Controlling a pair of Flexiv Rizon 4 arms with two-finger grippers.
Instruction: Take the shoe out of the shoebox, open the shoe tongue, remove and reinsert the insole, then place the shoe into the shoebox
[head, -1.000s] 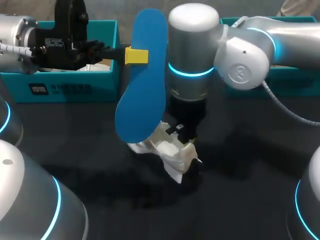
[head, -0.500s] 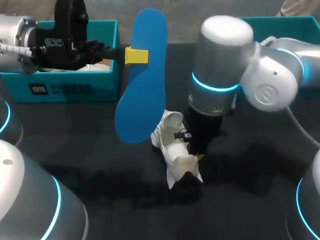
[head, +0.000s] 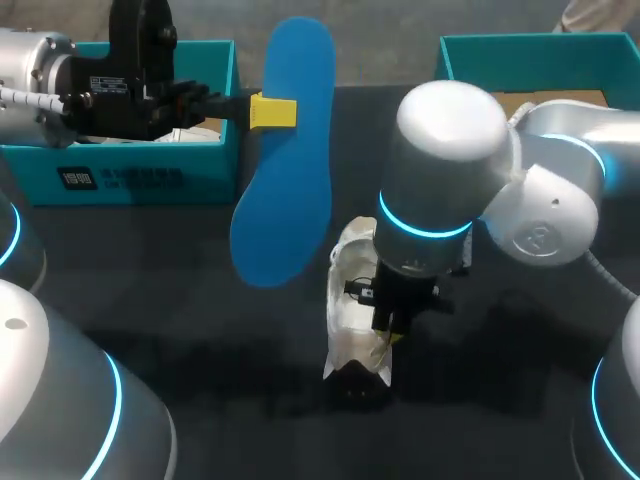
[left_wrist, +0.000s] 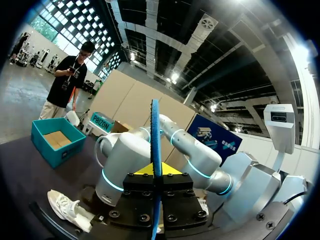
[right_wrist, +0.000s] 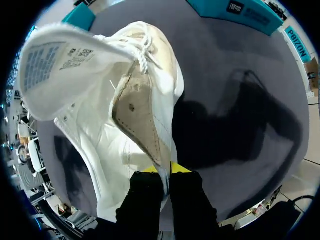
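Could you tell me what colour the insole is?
The insole is bright blue; the head view shows it best.

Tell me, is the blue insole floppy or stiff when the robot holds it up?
Probably fairly stiff: the blue insole, pinched only at one edge by the left gripper, shows no droop. Edge-on it looks thin, so likely light, and bendy if pushed.
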